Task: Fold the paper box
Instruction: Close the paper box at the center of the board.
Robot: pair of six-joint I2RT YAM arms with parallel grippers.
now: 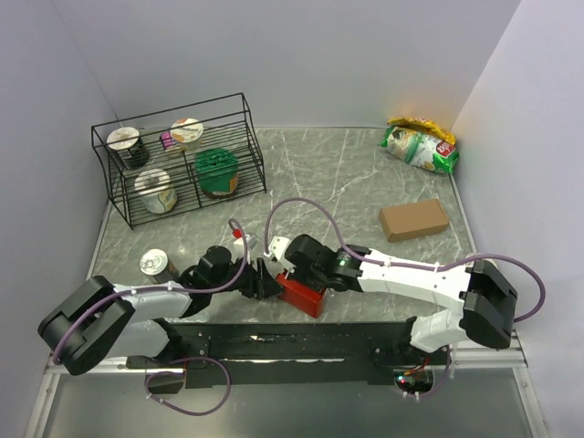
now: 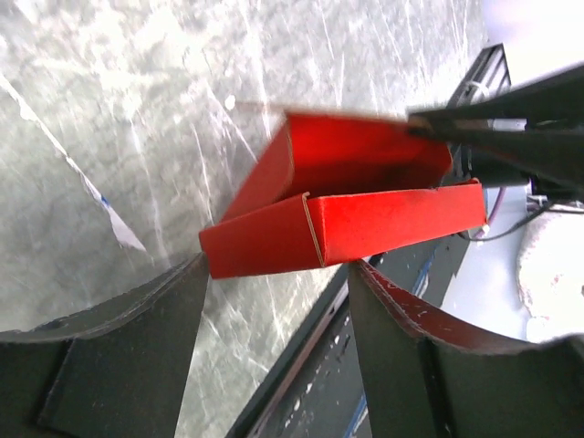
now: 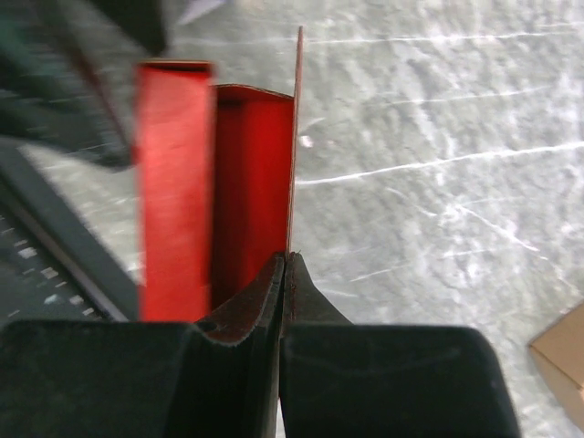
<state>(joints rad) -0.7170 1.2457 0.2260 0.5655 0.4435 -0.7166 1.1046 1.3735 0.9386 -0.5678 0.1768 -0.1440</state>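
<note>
Pinching one thin side wall of the red paper box (image 3: 246,182), the right gripper (image 3: 285,260) is clamped tight on the card. The paper box is open-topped and is at the near edge of the grey table (image 1: 365,182), between the two arms. The left gripper (image 2: 278,263) has its fingers spread wide just beside the opposite long wall, clasping nothing. A brown cardboard box (image 1: 413,220) lies well apart, to the right.
</note>
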